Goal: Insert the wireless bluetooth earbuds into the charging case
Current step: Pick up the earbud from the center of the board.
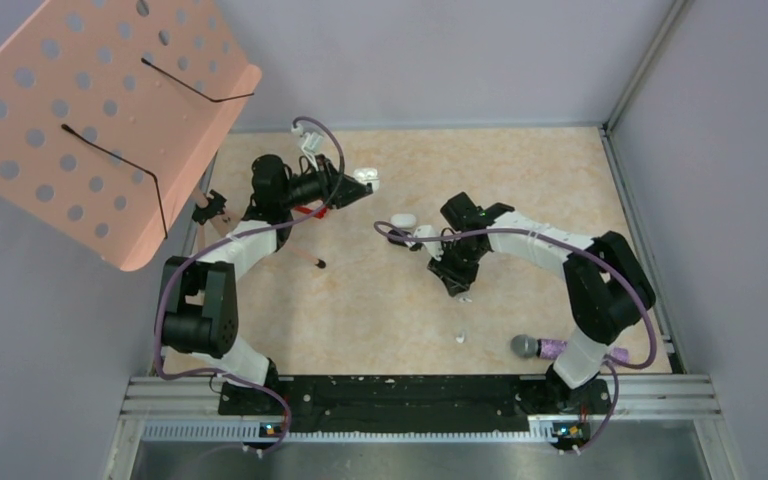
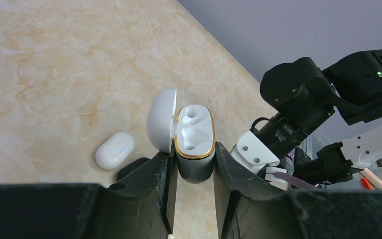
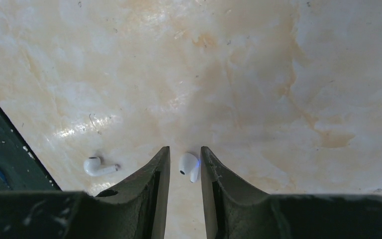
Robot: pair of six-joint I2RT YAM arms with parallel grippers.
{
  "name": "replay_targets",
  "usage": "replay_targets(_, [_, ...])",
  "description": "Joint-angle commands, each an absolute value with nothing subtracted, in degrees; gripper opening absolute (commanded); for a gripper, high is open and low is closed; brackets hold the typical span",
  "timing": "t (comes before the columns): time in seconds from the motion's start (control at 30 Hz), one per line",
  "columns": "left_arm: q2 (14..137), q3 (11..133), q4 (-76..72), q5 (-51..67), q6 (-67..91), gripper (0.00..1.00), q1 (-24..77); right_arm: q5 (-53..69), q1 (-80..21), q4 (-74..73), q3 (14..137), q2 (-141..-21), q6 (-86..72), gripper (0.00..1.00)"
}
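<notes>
Case (image 2: 195, 134) open, clamped in left gripper (image 2: 193, 152), base hidden; right gripper (image 3: 184, 149) straddles earbud (image 3: 189, 167), grasp: cannot tell.

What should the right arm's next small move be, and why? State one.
Probably close the right tool on the white earbud: it lies between the fingers, seemingly not yet pinched, while the left tool holds the charging case open, wells empty.

Open pebble-shaped charging case (image 2: 195, 164): white shell, gold rim, white lid
Closed oval case (image 2: 114, 150): glossy white
Small stemmed plastic earbuds (image 3: 189, 167): white
Stone-look tabletop (image 1: 360, 300): beige, orange veining
Perforated metal panel (image 1: 110, 100): pink
</notes>
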State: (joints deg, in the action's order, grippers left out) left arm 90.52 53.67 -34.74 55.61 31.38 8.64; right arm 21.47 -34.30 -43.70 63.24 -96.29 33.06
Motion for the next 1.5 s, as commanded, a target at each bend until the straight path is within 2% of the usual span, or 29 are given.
replay_targets(0.0, [88.7,53.1,-35.8,55.5,30.5,0.0,8.3,19.7,-34.1,-47.7,66.4,-98.6,31.9,0.29])
replay_targets(0.3, [88.8,53.3,-34.1,54.5,29.7,0.0,8.3,17.6,-34.1,-49.9,66.8,-99.9,32.5,0.29])
replay_targets(0.83, [88.8,53.8,-32.7,54.6,29.2,0.0,8.2,15.9,-35.0,-48.5,66.2,-102.5,31.8,0.24])
replay_targets(1.1, [88.9,53.8,-32.1,54.7,28.7,0.0,8.2,14.9,-35.2,-46.3,65.5,-102.3,30.4,0.16])
replay_targets(1.33, [89.0,53.4,-32.4,55.0,28.8,0.0,8.2,14.9,-35.0,-43.6,65.1,-98.7,29.6,0.0])
replay_targets(1.47, [89.6,53.4,-34.4,56.4,29.6,0.0,8.3,17.7,-33.5,-42.1,64.6,-92.5,29.5,0.0])
